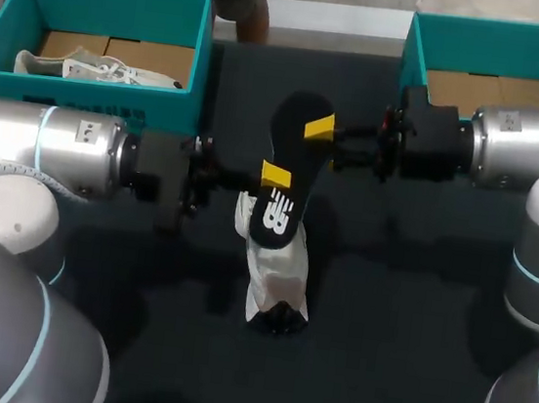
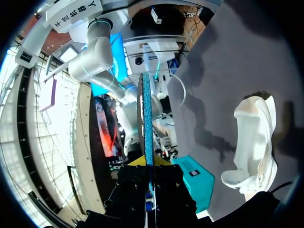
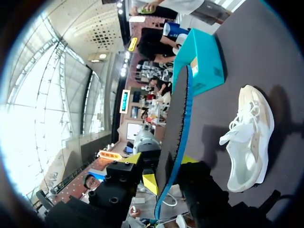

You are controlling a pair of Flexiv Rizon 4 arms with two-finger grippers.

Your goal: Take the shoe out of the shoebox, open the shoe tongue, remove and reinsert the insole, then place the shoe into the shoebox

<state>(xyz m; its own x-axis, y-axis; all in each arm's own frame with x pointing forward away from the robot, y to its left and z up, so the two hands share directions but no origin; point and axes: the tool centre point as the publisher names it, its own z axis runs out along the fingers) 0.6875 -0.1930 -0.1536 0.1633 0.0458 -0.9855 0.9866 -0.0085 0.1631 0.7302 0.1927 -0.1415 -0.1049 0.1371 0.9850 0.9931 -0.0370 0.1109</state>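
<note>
Insole [image 1: 293,155] held aloft above the white shoe [image 1: 276,271] lying mid-desk [image 1: 408,356], left fingers [image 1: 275,175] clamped on its heel end and right fingers [image 1: 320,127] still open around its toe end, probably steadying it for reinsertion.

Seen from overhead, my dark grey cloth-covered table [image 1: 408,356] is dim, and the flat black foam insole [image 1: 289,165] barely stands out against it. The white lace-up shoe [image 1: 276,271] casts a soft shadow. At my wrists, daylight glares white from one side, the shoe's shadow is darker, and straight lines bow towards the rim.
</note>
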